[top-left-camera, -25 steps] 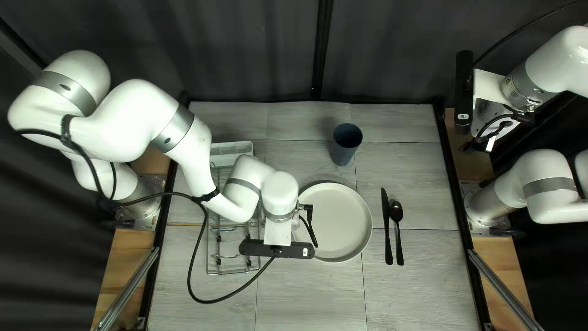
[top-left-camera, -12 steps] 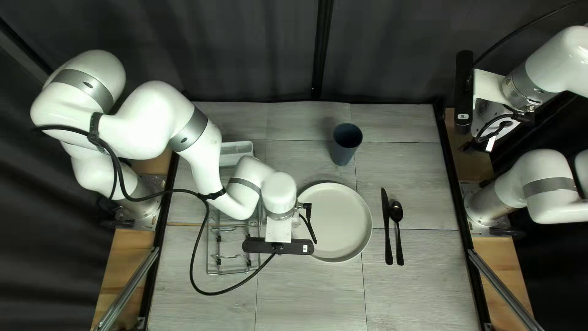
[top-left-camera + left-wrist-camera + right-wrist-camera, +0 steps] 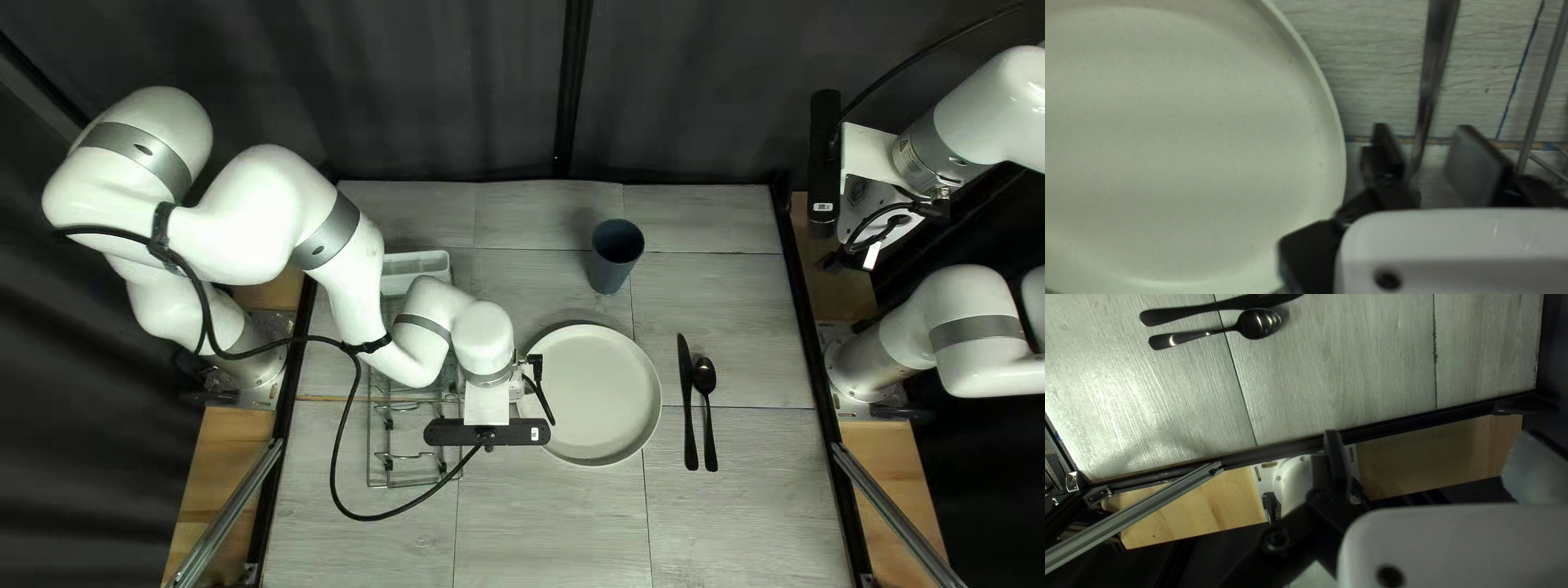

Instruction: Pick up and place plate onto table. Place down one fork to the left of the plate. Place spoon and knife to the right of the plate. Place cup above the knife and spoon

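My left gripper (image 3: 487,407) is over the left side of the cream plate (image 3: 599,394), between it and the rack; its fingertips are hidden there. In the left wrist view my left gripper (image 3: 1433,149) stands open beside the plate (image 3: 1192,141), a slender metal utensil (image 3: 1435,60) running between its fingers, nearer one; the utensil's head is hidden. The black knife (image 3: 688,403) and spoon (image 3: 705,378) lie right of the plate. Beyond them stands the dark blue cup (image 3: 613,256). High at the right is my right gripper (image 3: 871,207); in its wrist view the right gripper (image 3: 1434,460) is open, holding nothing.
A wire rack (image 3: 376,463) with a pale bin (image 3: 419,267) stands under and beside my left arm. Its wires (image 3: 1543,87) pass close to one left finger. The left arm's cable (image 3: 340,479) loops low over the table. A black rail (image 3: 803,316) edges the table's right side.
My left gripper has shifted slightly toward the rack and the table's far edge, and the left arm's upper links have moved with it. The right arm and the tableware have not moved.
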`<state>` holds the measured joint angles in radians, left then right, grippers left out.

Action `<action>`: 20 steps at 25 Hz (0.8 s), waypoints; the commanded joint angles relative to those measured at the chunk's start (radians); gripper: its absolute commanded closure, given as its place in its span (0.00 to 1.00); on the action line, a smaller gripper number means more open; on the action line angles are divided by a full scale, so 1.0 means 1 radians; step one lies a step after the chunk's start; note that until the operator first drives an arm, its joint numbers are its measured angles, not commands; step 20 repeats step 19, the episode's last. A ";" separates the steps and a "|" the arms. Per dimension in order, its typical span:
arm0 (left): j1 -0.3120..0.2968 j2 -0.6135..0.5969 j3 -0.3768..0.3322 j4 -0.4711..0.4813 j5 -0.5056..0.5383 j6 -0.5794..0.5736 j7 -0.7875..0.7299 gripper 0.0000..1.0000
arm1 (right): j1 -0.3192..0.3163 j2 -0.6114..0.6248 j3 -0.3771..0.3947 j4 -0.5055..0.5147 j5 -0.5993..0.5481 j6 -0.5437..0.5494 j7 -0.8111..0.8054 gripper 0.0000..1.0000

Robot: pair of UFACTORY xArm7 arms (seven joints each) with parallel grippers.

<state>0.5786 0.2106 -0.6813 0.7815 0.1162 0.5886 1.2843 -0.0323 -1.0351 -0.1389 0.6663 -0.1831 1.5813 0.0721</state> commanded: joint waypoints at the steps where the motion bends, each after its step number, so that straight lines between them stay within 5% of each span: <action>1: 0.003 -0.131 -0.023 0.046 -0.094 0.124 -0.048 0.00 | 0.000 0.000 0.000 0.000 0.000 0.000 0.000 0.00; 5: 0.000 -0.249 -0.031 0.092 -0.146 0.220 -0.188 0.00 | 0.000 0.000 0.000 0.000 0.000 0.000 0.000 0.00; 10: -0.037 -0.511 -0.004 0.007 -0.339 0.243 -0.334 0.00 | 0.000 0.000 0.000 0.000 0.000 0.000 0.000 0.00; 20: -0.037 -0.511 -0.004 0.007 -0.339 0.243 -0.334 0.00 | 0.000 0.000 0.000 0.000 0.000 0.000 0.000 0.00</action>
